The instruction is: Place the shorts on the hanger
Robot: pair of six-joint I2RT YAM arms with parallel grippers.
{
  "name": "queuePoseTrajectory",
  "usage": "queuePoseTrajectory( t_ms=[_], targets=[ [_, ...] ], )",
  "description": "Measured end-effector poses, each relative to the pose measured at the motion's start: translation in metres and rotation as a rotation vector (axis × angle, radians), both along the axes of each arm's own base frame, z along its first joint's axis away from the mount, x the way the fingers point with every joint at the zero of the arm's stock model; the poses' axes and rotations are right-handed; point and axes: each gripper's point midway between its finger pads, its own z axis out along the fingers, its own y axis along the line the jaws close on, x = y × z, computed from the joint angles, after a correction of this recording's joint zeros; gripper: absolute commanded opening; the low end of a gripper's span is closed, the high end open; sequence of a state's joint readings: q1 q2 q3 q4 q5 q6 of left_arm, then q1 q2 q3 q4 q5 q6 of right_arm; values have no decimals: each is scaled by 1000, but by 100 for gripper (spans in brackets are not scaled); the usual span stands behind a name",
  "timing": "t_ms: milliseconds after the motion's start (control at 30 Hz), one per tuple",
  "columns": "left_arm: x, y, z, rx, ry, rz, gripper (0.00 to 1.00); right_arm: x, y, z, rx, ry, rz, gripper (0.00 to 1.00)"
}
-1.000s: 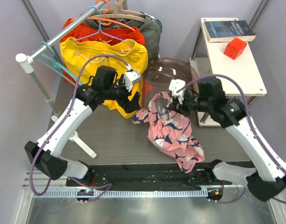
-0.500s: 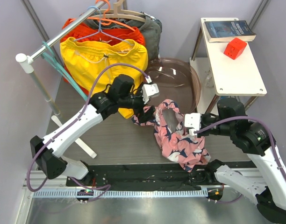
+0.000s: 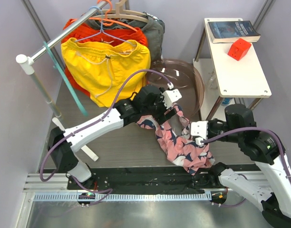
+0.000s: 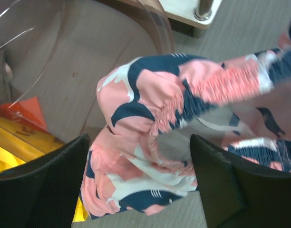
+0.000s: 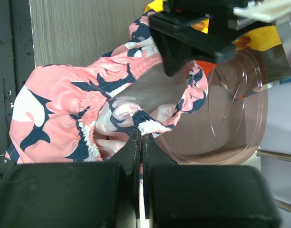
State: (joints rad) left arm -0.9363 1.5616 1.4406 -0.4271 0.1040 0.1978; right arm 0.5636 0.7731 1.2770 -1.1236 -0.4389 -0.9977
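Observation:
The pink shorts (image 3: 181,142) with navy and white shark shapes hang from my right gripper above the table between the arms. My right gripper (image 3: 190,134) is shut on their waistband edge, and the right wrist view shows the fingertips (image 5: 143,135) pinching the white-navy elastic of the shorts (image 5: 64,109). My left gripper (image 3: 171,113) is open over the shorts' far end. In the left wrist view, a fold of the shorts (image 4: 155,118) sits between the spread fingers (image 4: 45,185). The teal hanger (image 3: 69,88) hangs empty from the rack rod at the left, away from both grippers.
The clothes rack (image 3: 45,47) at the back left carries yellow shorts (image 3: 107,61), an orange hanger (image 3: 119,21) and a wooden hanger (image 3: 131,14). A clear brown tub (image 3: 186,80) sits just behind the shorts. A white side table (image 3: 236,71) holds a book (image 3: 233,31) and a red block (image 3: 239,49).
My left arm has swung right from the yellow shorts to the pink shorts' far end. My right gripper has pulled back toward the near edge, dragging the shorts with it.

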Motion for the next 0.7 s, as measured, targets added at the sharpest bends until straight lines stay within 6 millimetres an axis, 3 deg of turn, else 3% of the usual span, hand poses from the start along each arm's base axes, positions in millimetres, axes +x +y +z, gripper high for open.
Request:
queuePoseTrajectory(
  t_ms=[33,67,100,133,167,300,400,500,533,567,633,700],
  targets=[
    [3,-2,0,0,-4,13,60,-1,-1,0,0,-3,1,1],
    [7,-4,0,1,-14,30,38,-2,-1,1,2,-7,2,1],
    [11,-5,0,1,-22,45,25,-2,-2,0,3,-11,1,1],
    [15,-4,-1,9,-35,56,4,-2,-3,0,5,-7,-9,1],
    [17,-2,-1,19,-45,71,0,-1,-3,-1,6,-4,-22,1],
    [22,10,6,53,-80,105,0,13,-7,-4,30,11,-124,1],
    [19,36,33,63,-129,131,0,29,-11,-13,70,37,-257,3],
    [2,67,79,17,-206,118,0,44,-16,-25,119,66,-395,27],
    [-8,75,94,-4,-225,101,0,49,-16,-26,144,73,-432,48],
    [-16,82,107,-25,-241,84,0,54,-14,-26,169,81,-458,56],
    [-34,93,127,-61,-268,41,0,63,-12,-26,214,103,-517,64],
    [-50,102,133,-69,-264,-6,0,72,-7,-26,247,126,-553,69]
  ],
)
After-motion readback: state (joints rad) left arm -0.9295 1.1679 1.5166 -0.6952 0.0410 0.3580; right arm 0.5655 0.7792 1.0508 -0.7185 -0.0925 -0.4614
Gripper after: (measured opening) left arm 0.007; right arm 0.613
